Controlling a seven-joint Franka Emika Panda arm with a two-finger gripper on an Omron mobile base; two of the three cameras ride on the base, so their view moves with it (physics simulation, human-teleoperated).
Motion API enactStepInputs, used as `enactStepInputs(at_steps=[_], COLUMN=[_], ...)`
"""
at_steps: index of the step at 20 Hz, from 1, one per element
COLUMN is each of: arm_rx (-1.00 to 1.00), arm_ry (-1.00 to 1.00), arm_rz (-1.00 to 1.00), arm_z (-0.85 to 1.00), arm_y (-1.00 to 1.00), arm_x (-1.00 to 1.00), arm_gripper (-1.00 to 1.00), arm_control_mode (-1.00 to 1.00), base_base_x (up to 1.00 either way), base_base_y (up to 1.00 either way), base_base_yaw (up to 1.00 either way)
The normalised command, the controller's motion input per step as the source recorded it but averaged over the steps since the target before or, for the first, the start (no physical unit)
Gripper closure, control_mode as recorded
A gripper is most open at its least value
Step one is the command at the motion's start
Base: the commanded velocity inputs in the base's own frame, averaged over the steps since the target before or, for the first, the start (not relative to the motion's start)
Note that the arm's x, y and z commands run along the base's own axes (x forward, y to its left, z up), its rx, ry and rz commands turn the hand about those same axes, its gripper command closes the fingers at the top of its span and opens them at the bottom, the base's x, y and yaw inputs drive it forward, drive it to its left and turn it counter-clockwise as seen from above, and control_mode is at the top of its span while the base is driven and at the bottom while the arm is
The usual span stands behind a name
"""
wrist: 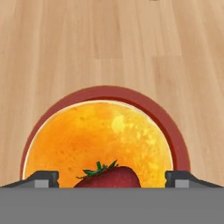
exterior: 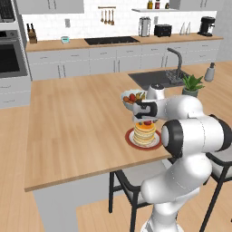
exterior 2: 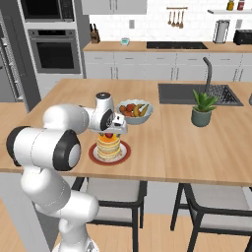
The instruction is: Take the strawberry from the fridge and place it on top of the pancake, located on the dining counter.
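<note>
The strawberry (wrist: 109, 177) lies on the orange top of the pancake (wrist: 87, 135) stack, which sits on a red-rimmed plate (wrist: 144, 103) on the dining counter (wrist: 65, 43). My gripper (wrist: 112, 179) hangs straight over the stack, open, with its fingertips (wrist: 46, 178) wide apart on either side of the berry and not touching it. From the base views the gripper (exterior: 146, 118) (exterior 2: 109, 132) points down onto the pancake (exterior: 144, 132) (exterior 2: 109, 147), with the strawberry (exterior: 147, 122) (exterior 2: 109, 135) a red spot under it. The fridge (exterior 2: 6, 59) shows as a grey sliver with white shelves at the far left.
A pale fruit bowl (exterior 2: 134, 111) (exterior: 131, 98) stands just behind the plate. A potted plant (exterior 2: 202, 109) and a sink (exterior 2: 197, 93) with a tap lie to the right. Chairs (exterior 2: 211, 211) stand under the counter's near edge.
</note>
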Motion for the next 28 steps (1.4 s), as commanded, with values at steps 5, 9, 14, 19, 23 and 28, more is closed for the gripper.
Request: enactStepInputs(at_steps=[5,9,14,19,23,28], arm_rx=[0.0,0.0,0.0,0.0,0.0,0.0], arm_ry=[0.0,0.0,0.0,0.0,0.0,0.0], arm_rz=[0.0,0.0,0.0,0.0,0.0,0.0], arm_z=[0.01,0.11,0.37,0.28,0.26,0.17], arm_y=[0.0,0.0,0.0,0.0,-0.03,-0.24], arm_x=[0.0,-0.06,-0.17,-0.19,-0.22,-0.42], arm_gripper=[-1.0,-1.0,-1.0,-1.0,-1.0,-1.0], arm_control_mode=[-1.0,-1.0,-1.0,-1.0,-1.0,-1.0], base_base_x=[0.0,0.0,0.0,0.0,0.0,0.0], base_base_y=[0.0,0.0,0.0,0.0,0.0,0.0], base_base_yaw=[0.0,0.0,0.0,0.0,0.0,0.0])
